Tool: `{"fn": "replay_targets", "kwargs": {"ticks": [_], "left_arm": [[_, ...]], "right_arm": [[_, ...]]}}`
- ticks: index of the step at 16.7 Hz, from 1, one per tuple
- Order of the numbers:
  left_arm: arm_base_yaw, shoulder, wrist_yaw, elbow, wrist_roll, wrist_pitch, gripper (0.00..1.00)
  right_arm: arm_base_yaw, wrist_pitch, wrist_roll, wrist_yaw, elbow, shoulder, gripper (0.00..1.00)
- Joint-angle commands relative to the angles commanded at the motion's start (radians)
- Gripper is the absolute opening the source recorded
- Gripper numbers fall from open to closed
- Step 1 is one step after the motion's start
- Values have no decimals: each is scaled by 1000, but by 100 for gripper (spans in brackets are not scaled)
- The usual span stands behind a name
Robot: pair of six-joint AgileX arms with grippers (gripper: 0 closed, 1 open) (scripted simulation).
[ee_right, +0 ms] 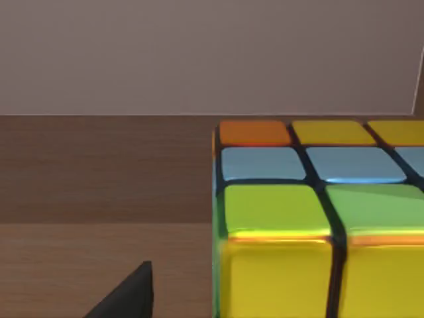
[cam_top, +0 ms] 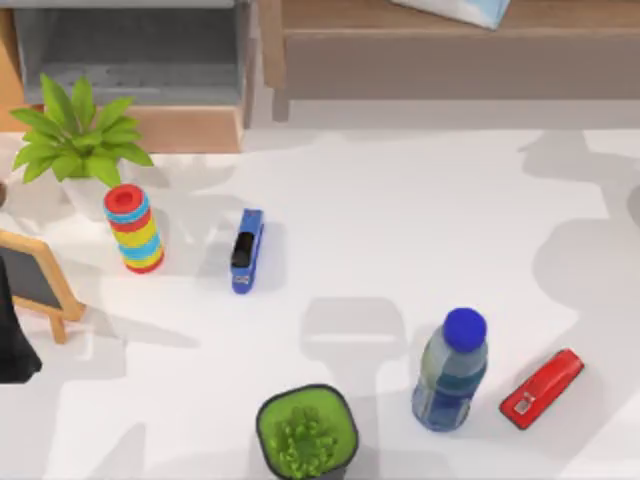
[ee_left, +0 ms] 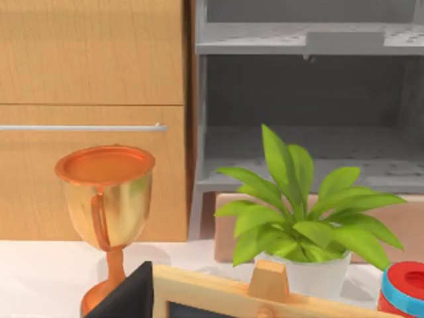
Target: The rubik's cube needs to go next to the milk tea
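Right wrist view: the cube sits close ahead on a brown wooden surface, not yet picked up.

Nearest the right wrist camera, at lower right of its frame, is the rubik's cube [ee_right: 311, 218] with yellow, green, blue and orange tiles; a dark tip of the right arm's jaws pokes in at lower left, and I cannot tell whether they are wide or narrow. From above, the white worktop [cam_top: 400, 220] carries a clear bottle with a blue cap [cam_top: 452, 370] at lower right, with a red stapler [cam_top: 541, 388] beside it and a blue stapler [cam_top: 246, 250] farther up. Judging from this, everything remains: grasp, carry, set down. Left arm idles at far left, jaws' state untellable.
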Motion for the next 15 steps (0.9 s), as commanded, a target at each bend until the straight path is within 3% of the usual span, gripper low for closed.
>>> {"fn": "replay_targets", "kwargs": {"ticks": [3, 15], "left_arm": [[0, 0, 0, 0, 0, 0, 100], [0, 0, 0, 0, 0, 0, 100]], "right_arm": [[0, 0, 0, 0, 0, 0, 100], [0, 0, 0, 0, 0, 0, 10]]}}
